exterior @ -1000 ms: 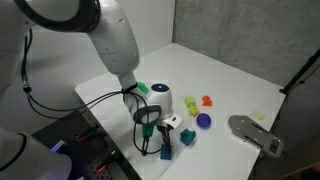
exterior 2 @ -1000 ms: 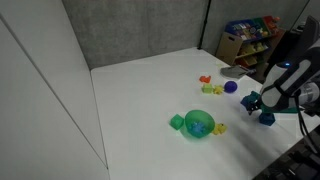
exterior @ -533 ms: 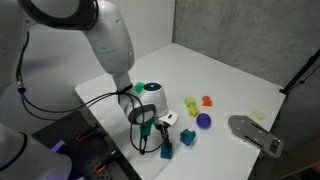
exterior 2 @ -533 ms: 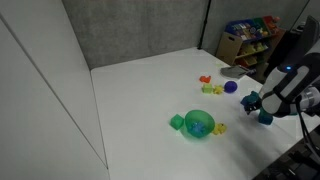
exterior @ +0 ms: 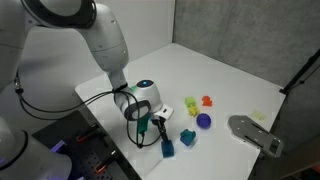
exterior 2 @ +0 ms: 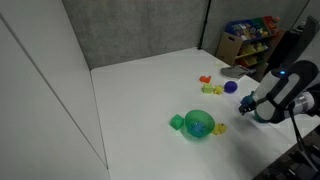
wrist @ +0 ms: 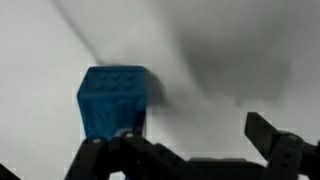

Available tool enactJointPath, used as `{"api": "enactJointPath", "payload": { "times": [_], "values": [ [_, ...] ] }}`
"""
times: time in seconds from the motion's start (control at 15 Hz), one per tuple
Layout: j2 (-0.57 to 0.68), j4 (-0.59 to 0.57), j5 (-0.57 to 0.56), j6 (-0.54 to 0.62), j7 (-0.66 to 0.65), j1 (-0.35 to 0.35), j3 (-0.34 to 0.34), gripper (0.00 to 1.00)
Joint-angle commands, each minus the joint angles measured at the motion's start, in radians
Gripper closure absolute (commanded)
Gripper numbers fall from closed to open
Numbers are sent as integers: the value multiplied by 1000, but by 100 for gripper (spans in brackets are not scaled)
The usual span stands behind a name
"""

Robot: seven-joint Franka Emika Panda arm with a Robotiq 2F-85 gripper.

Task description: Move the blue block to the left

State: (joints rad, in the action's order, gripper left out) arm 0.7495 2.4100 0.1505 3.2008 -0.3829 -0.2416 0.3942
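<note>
The blue block [exterior: 167, 148] is a small mid-blue cube standing on the white table [exterior: 230, 80] near its front edge. In the wrist view it sits at the left [wrist: 112, 98], just beyond my left finger and outside the jaws. My gripper [exterior: 150, 126] hangs a little above and beside the block. Its fingers are spread wide with only bare table between them [wrist: 185, 140]. In an exterior view the gripper [exterior 2: 255, 106] is close to the spot where the block stands, and I can make the block out there.
A lighter teal-blue piece [exterior: 187, 136] lies right next to the block. A purple ball [exterior: 203, 120], an orange piece [exterior: 207, 100] and a yellow-green piece [exterior: 190, 103] lie further in. A green bowl [exterior 2: 200, 123] and a green cube [exterior 2: 177, 122] stand nearby. A grey object [exterior: 255, 133] sits at the table's edge.
The gripper has moved a little at the same height and is still near the blue block. The block has stayed on the table.
</note>
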Motion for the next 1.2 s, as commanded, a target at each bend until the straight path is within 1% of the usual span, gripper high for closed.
{"api": "enactJointPath", "payload": {
  "times": [0.0,0.2,0.4,0.53,0.67,0.8,1.07,1.13],
  "values": [
    [3,-4,42,21,32,-21,-4,0],
    [2,-5,51,26,34,-20,-20,0],
    [-15,1,51,40,43,1,-47,0],
    [-36,3,46,15,54,20,-58,0],
    [-57,10,43,-16,60,15,-36,0],
    [-85,17,40,-31,68,26,-18,0],
    [-91,6,36,-76,63,25,55,0],
    [-90,3,31,-82,64,41,52,0]
  ]
}}
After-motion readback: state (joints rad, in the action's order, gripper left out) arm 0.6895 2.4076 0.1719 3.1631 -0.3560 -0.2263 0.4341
